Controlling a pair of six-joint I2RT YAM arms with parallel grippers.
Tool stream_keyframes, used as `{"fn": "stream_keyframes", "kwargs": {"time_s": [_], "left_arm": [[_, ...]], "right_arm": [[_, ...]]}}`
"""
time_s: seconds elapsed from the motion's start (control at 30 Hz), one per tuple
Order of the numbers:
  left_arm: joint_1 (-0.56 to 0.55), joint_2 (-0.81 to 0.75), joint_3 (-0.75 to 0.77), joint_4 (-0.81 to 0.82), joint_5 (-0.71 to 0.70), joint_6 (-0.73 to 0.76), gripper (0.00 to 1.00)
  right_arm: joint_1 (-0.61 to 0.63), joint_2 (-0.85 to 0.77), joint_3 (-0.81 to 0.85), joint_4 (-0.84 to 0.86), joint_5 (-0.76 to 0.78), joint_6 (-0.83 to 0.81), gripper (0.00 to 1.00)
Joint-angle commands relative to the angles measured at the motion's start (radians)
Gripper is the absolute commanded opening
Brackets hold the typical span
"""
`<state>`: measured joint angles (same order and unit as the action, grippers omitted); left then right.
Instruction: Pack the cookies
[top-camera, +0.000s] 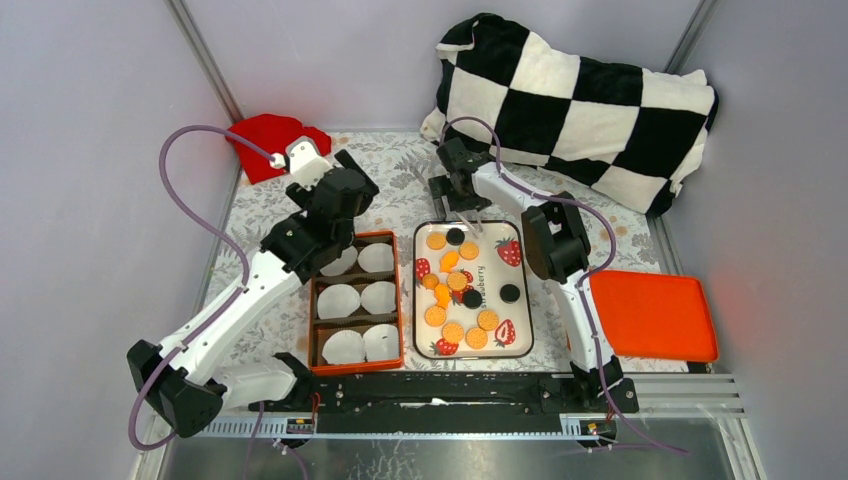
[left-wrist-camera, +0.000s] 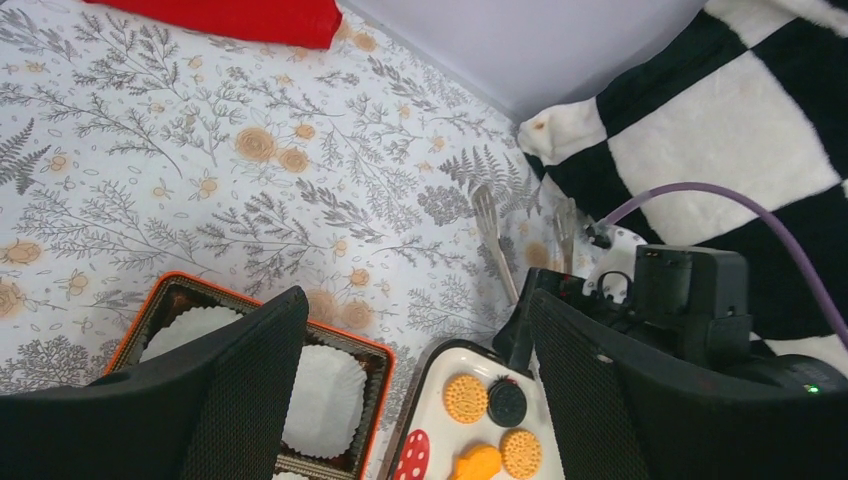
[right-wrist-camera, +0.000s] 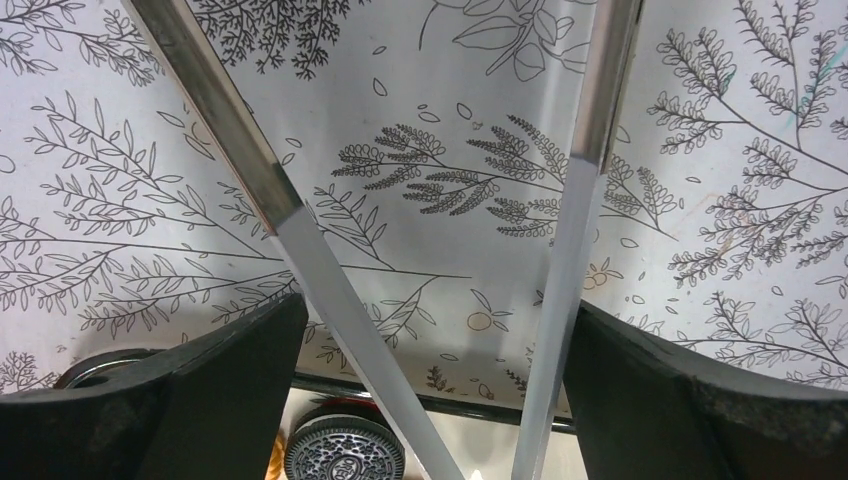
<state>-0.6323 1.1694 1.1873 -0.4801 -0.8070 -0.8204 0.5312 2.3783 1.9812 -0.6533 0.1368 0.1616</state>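
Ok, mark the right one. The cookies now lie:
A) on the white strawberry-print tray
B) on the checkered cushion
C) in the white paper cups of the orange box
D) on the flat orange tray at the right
A: the top view shows every one of the cookies on the white strawberry-print tray, while the paper cups in the orange box and the flat orange tray hold none.

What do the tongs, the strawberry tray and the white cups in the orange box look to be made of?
The tongs look like bare metal, probably polished steel: the blades are shiny and reflective. The tray is glossy white with printed strawberries, likely melamine or plastic, possibly ceramic. The cups look like thin matte white paper, judging by their pleated rims.
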Motion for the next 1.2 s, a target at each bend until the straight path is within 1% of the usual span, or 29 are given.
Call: {"fn": "stream_keyframes", "kwargs": {"time_s": [0.0, 0.03, 0.1, 0.17, 0.23, 0.37, 0.47, 0.53, 0.77, 0.93, 1.17], "left_arm": [[0.002, -0.008, -0.032, -0.023, 0.005, -0.002, 0.86], [0.002, -0.008, -0.036, -0.022, 0.008, -0.004, 0.86], [0.002, -0.008, -0.044, -0.020, 0.014, -0.006, 0.86], [0.002, -0.005, -0.045, -0.020, 0.019, -0.004, 0.86], [0.003, -0.009, -0.046, -0.020, 0.020, -0.001, 0.86], [0.001, -0.023, -0.048, -0.019, 0.019, 0.005, 0.86], [0.000, -0.034, -0.051, -0.019, 0.016, 0.010, 0.86], [0.001, -0.039, -0.054, -0.020, 0.013, 0.010, 0.86], [0.000, -0.044, -0.053, -0.014, 0.024, 0.022, 0.86], [0.000, -0.045, -0.052, 0.009, 0.049, 0.051, 0.86], [0.001, -0.004, -0.049, 0.036, 0.154, 0.101, 0.86]], "right_arm": [[-0.004, 0.012, -0.030, -0.056, -0.014, 0.014, 1.00], [-0.004, 0.013, -0.036, -0.055, -0.015, 0.013, 0.98], [-0.004, 0.022, -0.032, -0.064, -0.016, 0.008, 0.87], [-0.005, 0.030, -0.015, -0.073, -0.016, 0.007, 0.67], [-0.004, 0.032, 0.000, -0.078, -0.018, 0.006, 0.54], [-0.005, 0.017, 0.029, -0.080, -0.009, 0.001, 0.37], [-0.004, -0.009, 0.043, -0.082, 0.011, -0.013, 0.34], [-0.004, -0.035, 0.052, -0.080, 0.010, -0.032, 0.30], [0.003, -0.140, 0.113, -0.145, 0.011, -0.044, 0.30], [0.029, -0.254, 0.071, -0.193, 0.011, -0.030, 0.31], [0.065, -0.443, -0.092, -0.182, 0.002, 0.006, 0.35]]}}
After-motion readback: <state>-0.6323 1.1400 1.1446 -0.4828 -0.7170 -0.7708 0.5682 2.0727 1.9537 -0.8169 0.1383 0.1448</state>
